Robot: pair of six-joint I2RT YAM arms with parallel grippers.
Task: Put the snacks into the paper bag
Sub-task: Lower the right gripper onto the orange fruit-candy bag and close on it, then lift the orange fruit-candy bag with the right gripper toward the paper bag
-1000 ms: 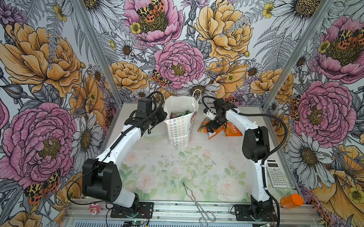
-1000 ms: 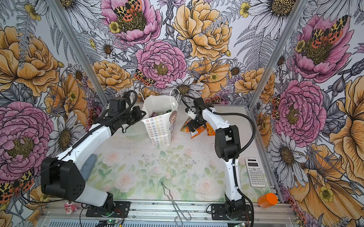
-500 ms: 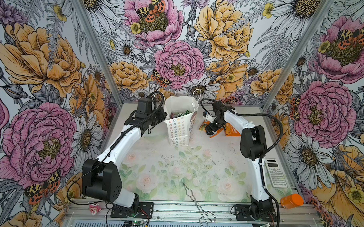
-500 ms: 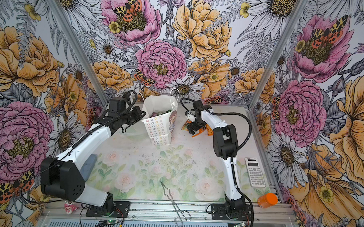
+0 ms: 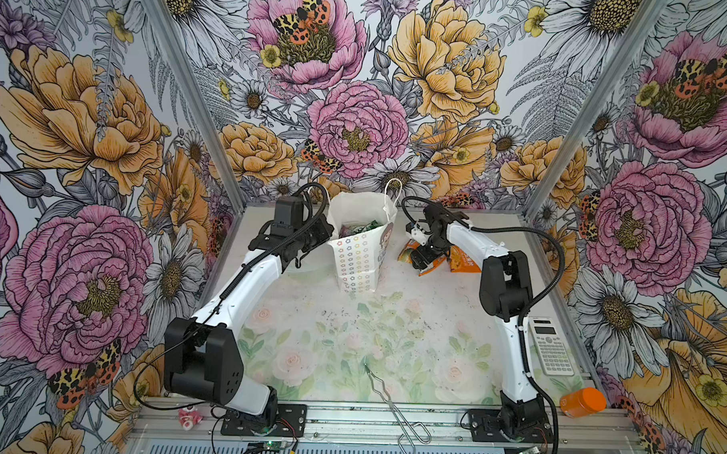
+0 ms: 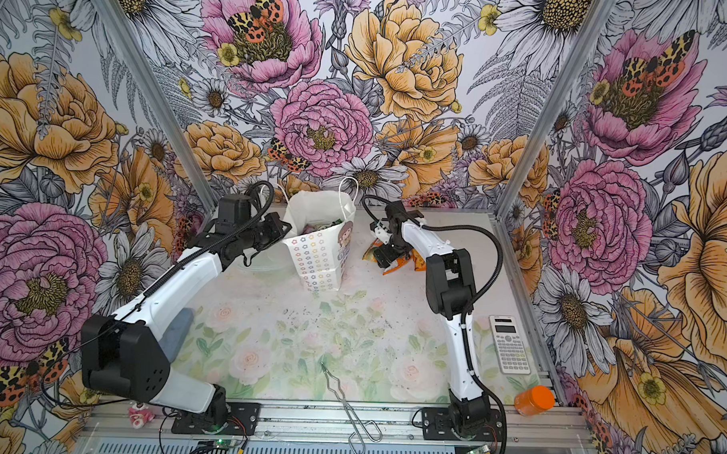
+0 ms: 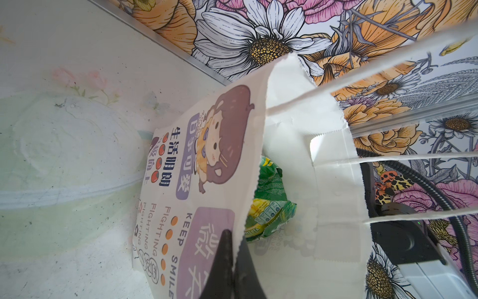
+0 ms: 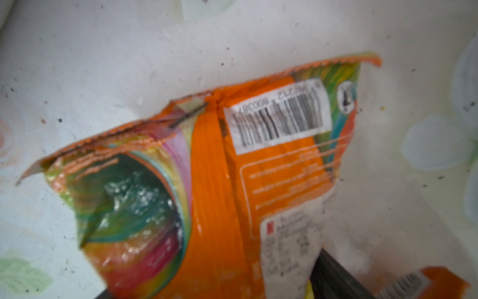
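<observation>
White paper bag (image 7: 207, 160) printed "KEEP SMILE" and "FIGHTING" stands upright; the outstretched left gripper (image 7: 234, 259) pinches its rim. The right gripper (image 5: 422, 258), angled down, straddles a barcoded orange snack packet (image 8: 219, 181) lying beside the bag; its grip is unclear.

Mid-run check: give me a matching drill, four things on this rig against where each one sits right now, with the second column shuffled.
Things
1. calculator
2. orange bottle
3. metal tongs
4. green snack packet

Places
A. inside the paper bag
B. front middle, loop end over the front rail
C. on its side at the front right corner
D. flat at the right edge, beside the right arm

Pairs: 1-D, 2-C, 3-B, 4-A
</observation>
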